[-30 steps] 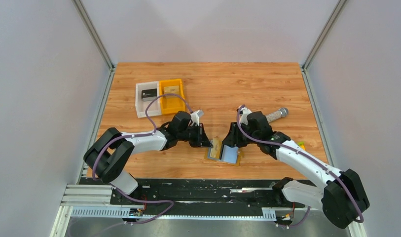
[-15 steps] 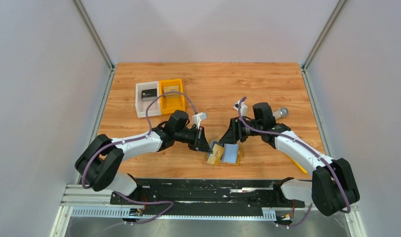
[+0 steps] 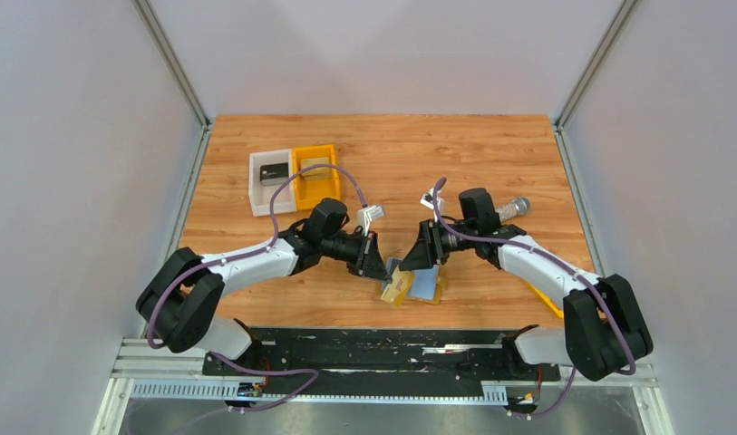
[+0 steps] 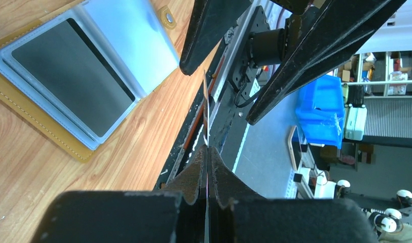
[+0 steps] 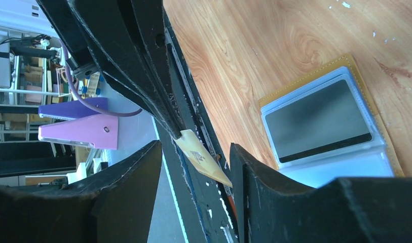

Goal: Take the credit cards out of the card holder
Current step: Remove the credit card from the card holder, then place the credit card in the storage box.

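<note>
The card holder (image 3: 425, 284) lies open on the wood near the table's front edge. Its light-blue sleeves show a dark credit card (image 4: 72, 76) still inside (image 5: 320, 119). My left gripper (image 3: 383, 269) hangs just left of it, shut on a tan credit card (image 5: 201, 157). That card is seen edge-on as a thin line (image 4: 206, 111) in the left wrist view. My right gripper (image 3: 417, 259) faces it from the right, open. The card's free end sits between its fingers (image 5: 254, 177), close to one pad, and the jaws stand apart.
A white bin (image 3: 256, 186) with a dark item and an orange bin (image 3: 316, 188) stand at the back left. A silver cylinder (image 3: 510, 209) lies behind the right arm, and a flat yellow tool (image 3: 546, 302) shows under it. The black base rail (image 3: 373, 344) runs just beyond the table's front edge.
My right gripper has risen slightly, opened wider and swung left toward the left gripper. The left gripper, still shut on the card, has risen slightly.
</note>
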`<action>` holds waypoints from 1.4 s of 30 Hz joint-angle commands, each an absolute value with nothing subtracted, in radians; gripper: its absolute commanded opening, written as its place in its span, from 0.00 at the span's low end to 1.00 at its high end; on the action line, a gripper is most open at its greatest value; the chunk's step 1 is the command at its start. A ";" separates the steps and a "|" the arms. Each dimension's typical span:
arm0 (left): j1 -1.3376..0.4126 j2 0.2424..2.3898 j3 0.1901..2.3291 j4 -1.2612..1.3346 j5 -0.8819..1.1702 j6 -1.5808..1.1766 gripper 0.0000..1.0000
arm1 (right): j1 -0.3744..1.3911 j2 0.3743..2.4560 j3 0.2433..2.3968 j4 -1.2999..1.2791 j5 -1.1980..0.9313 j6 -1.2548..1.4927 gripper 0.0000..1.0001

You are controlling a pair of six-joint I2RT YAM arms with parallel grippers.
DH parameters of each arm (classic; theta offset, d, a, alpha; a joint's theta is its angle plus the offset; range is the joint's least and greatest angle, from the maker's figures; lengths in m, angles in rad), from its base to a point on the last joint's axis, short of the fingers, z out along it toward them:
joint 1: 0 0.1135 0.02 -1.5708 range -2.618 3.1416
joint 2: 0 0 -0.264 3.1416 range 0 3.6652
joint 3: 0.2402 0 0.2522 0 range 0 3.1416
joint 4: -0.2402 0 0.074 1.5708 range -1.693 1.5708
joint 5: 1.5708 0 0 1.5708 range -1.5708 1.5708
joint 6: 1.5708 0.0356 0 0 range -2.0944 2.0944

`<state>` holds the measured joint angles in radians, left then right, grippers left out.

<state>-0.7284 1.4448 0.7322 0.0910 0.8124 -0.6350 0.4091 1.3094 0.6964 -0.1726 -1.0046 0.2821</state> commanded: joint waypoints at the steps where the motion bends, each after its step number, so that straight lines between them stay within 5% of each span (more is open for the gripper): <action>1: -0.726 1.418 0.765 0.090 0.851 -0.598 0.00 | 0.418 1.312 0.717 -0.130 -1.063 0.247 0.52; 12: -0.726 1.439 0.783 0.107 0.877 -0.590 0.00 | 0.446 1.339 0.723 -0.152 -1.075 0.236 0.44; 21: -0.706 1.451 0.822 0.057 0.860 -0.566 0.01 | 0.447 1.290 0.724 -0.133 -1.079 0.272 0.03; 28: -0.535 1.352 0.775 0.138 0.846 -0.680 0.42 | 0.445 1.191 0.690 0.070 -0.988 0.530 0.00; 33: -0.483 1.289 0.773 0.142 0.817 -0.709 0.57 | 0.443 1.158 0.689 0.176 -0.853 0.705 0.00; 42: -0.478 1.247 0.726 0.299 0.830 -0.844 0.67 | 0.443 1.126 0.608 0.397 -0.655 0.950 0.00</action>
<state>-0.4789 1.2793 0.7628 0.1825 0.8188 -0.7616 0.4427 1.1610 0.6342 0.2432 -0.7742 0.8154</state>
